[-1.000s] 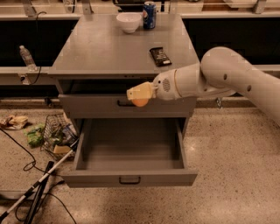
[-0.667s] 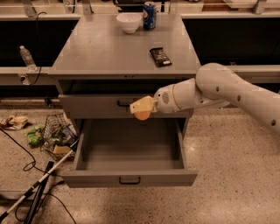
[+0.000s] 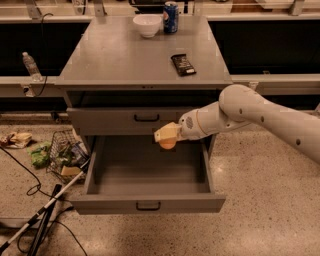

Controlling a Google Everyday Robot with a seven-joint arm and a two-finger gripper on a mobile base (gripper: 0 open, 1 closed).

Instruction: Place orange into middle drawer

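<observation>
The middle drawer [image 3: 115,175] stands open below the orange [image 3: 167,144] clamped in my gripper [image 3: 166,136], so I'd lower it close to the drawer floor before letting go, lest it roll; the blue can [image 3: 171,10] and dark packet [image 3: 183,64] show no readable writing.

The tool [image 3: 166,135] gripped the orange [image 3: 167,144] over the back part of the pulled-out middle drawer [image 3: 150,172], below the desk [image 3: 125,55].
</observation>
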